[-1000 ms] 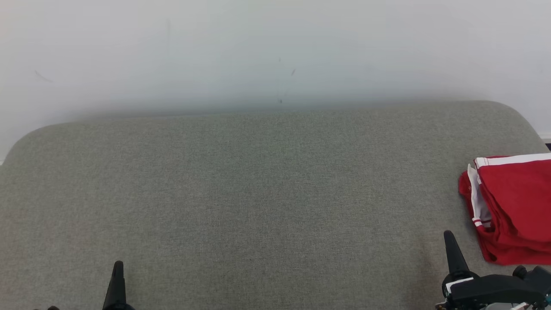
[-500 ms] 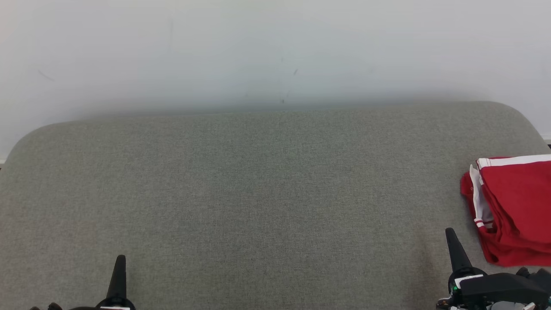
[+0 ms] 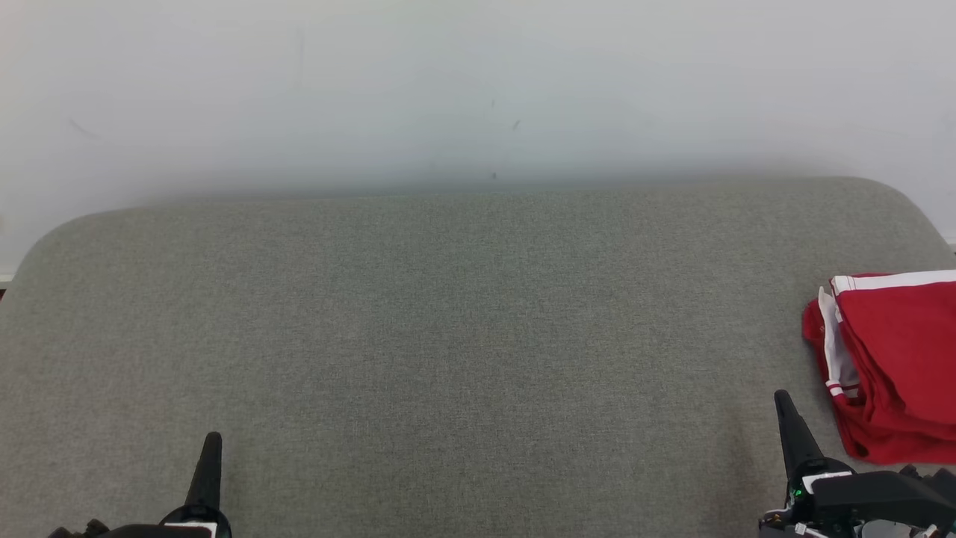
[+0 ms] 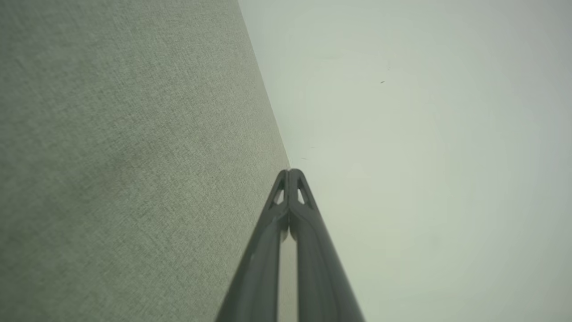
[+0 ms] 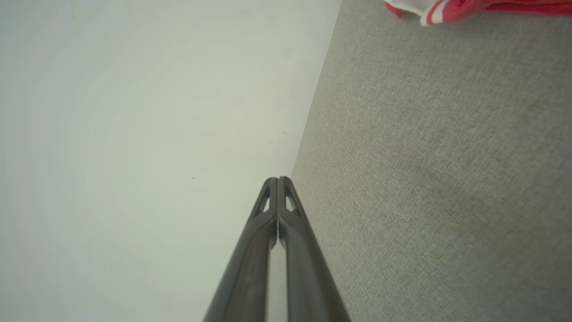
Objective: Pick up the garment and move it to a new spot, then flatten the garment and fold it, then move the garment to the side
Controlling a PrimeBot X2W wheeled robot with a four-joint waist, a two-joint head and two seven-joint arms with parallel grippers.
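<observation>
A: Left claw (image 3: 212,442) clenched, nothing in it. Right claw (image 3: 781,400) same: tips pressed together, empty.
B: Where's the garment (image 3: 896,359)?
A: Red with white trim, in a compact folded stack on the grey tabletop (image 3: 463,336). It sits just ahead of the right claw and off to its right, not touching. Well apart from the left claw.
B: Progress?
A: My read: fold done, stack parked at the side. Both claws sit clear of it, so the last step looks finished or close. Nothing obvious left.
</observation>
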